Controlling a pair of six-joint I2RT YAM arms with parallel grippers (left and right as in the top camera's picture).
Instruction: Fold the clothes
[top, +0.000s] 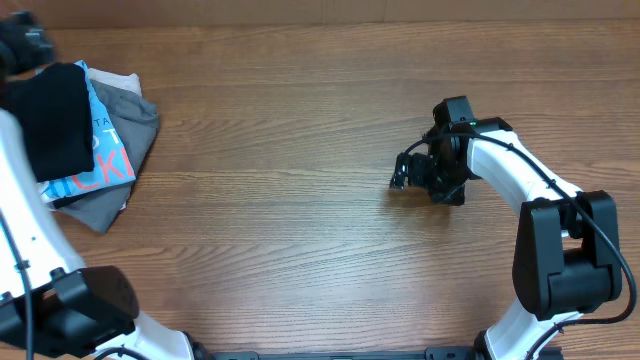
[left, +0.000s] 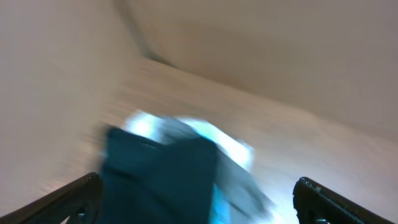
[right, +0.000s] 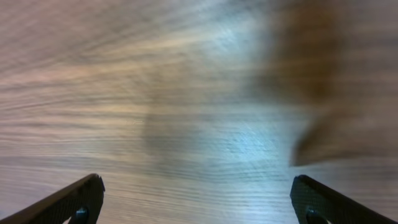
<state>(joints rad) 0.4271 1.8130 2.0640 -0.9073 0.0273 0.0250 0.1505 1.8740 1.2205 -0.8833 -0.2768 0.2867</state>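
Observation:
The black garment (top: 50, 118) lies folded on top of a pile at the table's far left. In the left wrist view it shows blurred and dark (left: 161, 180) between and beyond the fingers. My left gripper (top: 24, 48) hovers just behind the pile, and its jaws (left: 199, 205) are wide open and hold nothing. My right gripper (top: 400, 178) is right of the table's centre, low over bare wood, far from the garment. Its jaws (right: 199, 205) are open and empty.
Under the black garment lie a light blue tee with pink lettering (top: 108, 160) and grey garments (top: 135, 112). The wooden table (top: 300, 120) stretches between the pile and the right arm. The left wrist view is motion-blurred.

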